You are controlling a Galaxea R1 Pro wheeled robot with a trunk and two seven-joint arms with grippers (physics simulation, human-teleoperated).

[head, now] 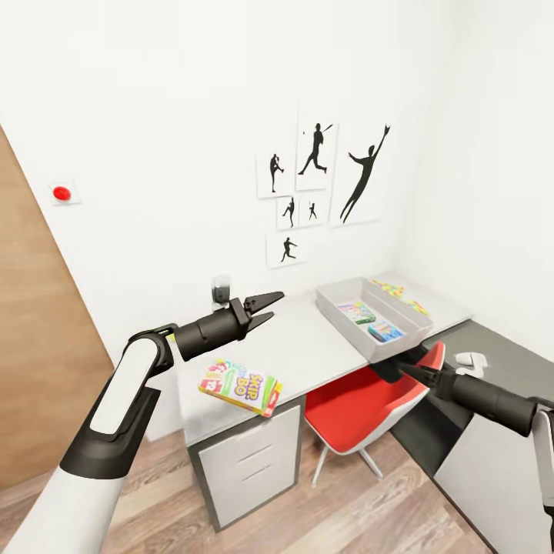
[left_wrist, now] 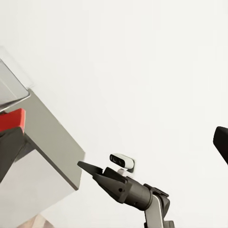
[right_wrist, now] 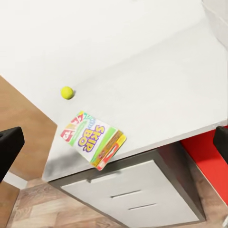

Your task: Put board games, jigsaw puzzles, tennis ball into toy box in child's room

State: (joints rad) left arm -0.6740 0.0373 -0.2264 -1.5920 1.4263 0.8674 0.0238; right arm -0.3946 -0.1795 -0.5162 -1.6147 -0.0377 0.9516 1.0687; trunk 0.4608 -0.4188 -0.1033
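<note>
Meanwhile left fingers (head: 271,306) spread, empty, above worktop (head: 323,338). Right fingers (head: 406,371) spread, empty, beside red chair (head: 362,404). Skip-Bo box (head: 241,386) overhung worktop's front edge; tennis ball (right_wrist: 67,92) nearby; toy box (head: 369,315) held two boxes.

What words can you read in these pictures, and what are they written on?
"SKIP BO": printed on the yellow, green and red flat cardboard game box lying at the front edge of the pale grey table.
The small colourful boxes inside the light grey open toy box have print too small to read.
The black silhouette posters on the wall show figures, no words.
</note>
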